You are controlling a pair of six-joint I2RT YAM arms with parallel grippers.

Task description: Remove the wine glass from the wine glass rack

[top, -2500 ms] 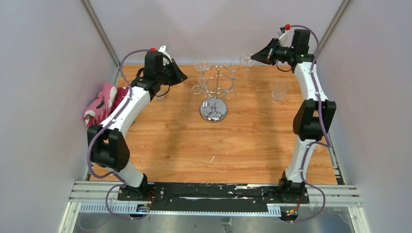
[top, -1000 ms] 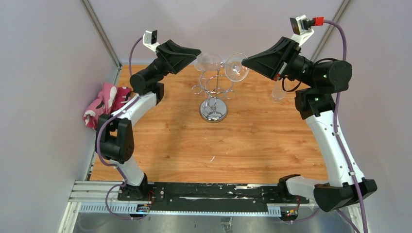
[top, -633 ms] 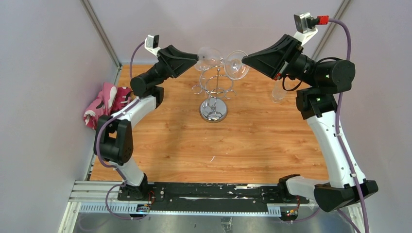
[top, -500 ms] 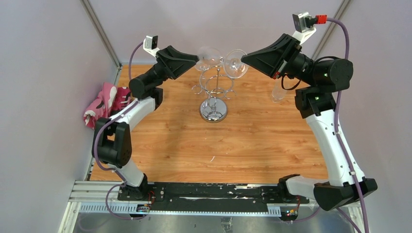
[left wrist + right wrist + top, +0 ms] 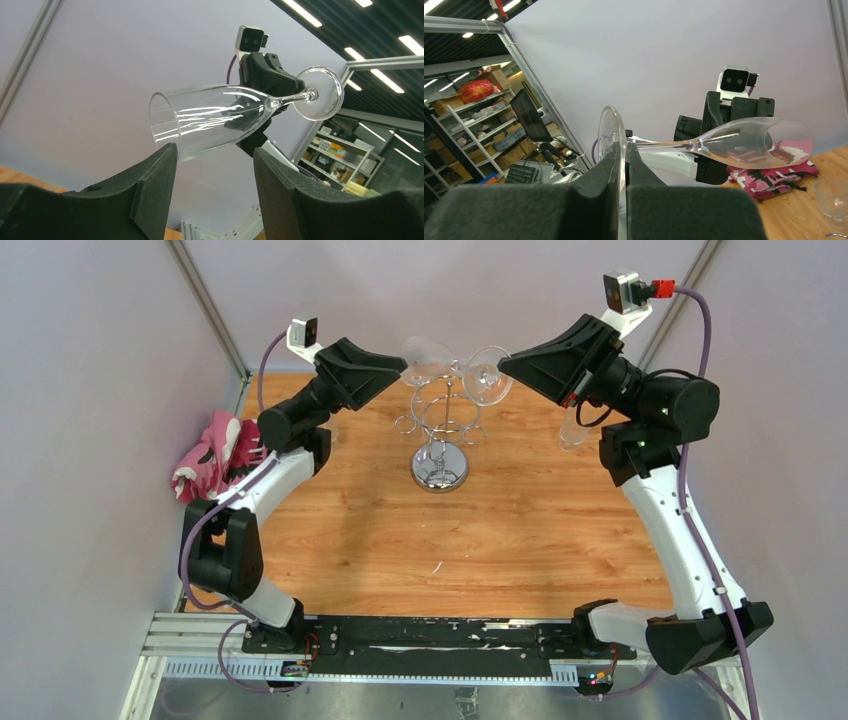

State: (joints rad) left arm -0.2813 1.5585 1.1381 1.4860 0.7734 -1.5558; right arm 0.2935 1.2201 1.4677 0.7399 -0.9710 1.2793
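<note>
Wine glass (image 5: 215, 120) is held sideways in the air, clear of the rack (image 5: 441, 420), its foot pinched by the clenched right claw (image 5: 624, 150). Bowl is pointed at the left claw (image 5: 215, 149), which is spread wide, gripping nothing. Rack is stood on the tabletop (image 5: 400, 540).

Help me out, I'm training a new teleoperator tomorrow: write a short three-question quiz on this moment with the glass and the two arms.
1. True or false: the right gripper is shut on the foot of the wine glass.
2. The left gripper is: A) shut on the stem; B) open, its fingertips by the glass's bowl; C) shut on the foot.
3. Where is the glass relative to the wine glass rack?
Key: 1 true; 2 B; 3 off it, held sideways in the air.
</note>
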